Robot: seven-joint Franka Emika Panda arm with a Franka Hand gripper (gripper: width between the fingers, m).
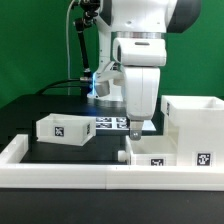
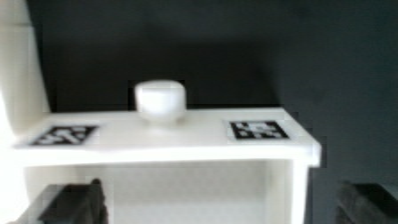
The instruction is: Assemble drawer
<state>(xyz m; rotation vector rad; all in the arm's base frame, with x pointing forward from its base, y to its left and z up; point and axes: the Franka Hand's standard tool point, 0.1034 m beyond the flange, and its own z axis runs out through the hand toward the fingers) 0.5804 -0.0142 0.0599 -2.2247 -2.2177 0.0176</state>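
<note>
In the exterior view the arm (image 1: pixel 140 50) is cut off by the upper edge. Its end effector (image 1: pixel 135 126), above the knobbed drawer (image 1: pixel 160 150), is too small for its fingertips to be told apart. The marker board (image 1: pixel 108 122), behind the knobbed drawer, is partly covered by the arm. The drawer case (image 1: pixel 195 115), beside the knobbed drawer, runs off the exterior view's right edge. The wrist view is blurred throughout. There the tags (image 2: pixel 260 129) on the knobbed drawer (image 2: pixel 169 145) are unreadable, its knob (image 2: pixel 160 100) is soft-edged, and the dark fingers (image 2: pixel 71 200) are cropped by the frame.
</note>
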